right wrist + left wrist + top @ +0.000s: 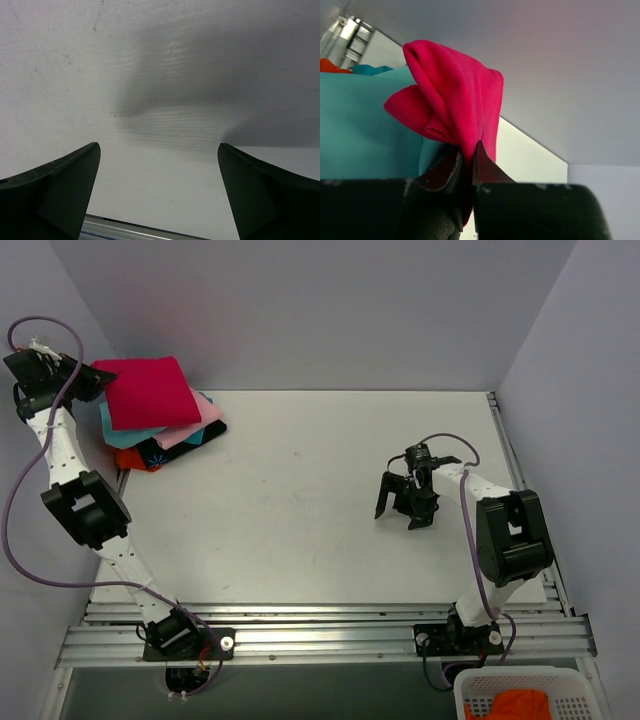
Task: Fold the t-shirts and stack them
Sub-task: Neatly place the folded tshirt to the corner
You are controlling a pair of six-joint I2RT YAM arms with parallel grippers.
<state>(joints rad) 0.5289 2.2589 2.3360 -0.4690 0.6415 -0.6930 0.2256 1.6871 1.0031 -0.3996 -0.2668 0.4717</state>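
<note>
i have my left gripper (468,150) pinched shut on a bunched edge of the crimson t-shirt (148,390), which lies folded on top of the teal, pink, black and orange pile (110,425) at the far left of the table (300,520). my right gripper (403,510) hangs with fingers spread wide above the table on the right, well apart from the shirts.

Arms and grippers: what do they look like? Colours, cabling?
Both alike: the left arm and right arm have white links with black joint housings. A thin purple cable loops loosely alongside each. The left gripper and right gripper are black, with two tapered fingers.
</note>
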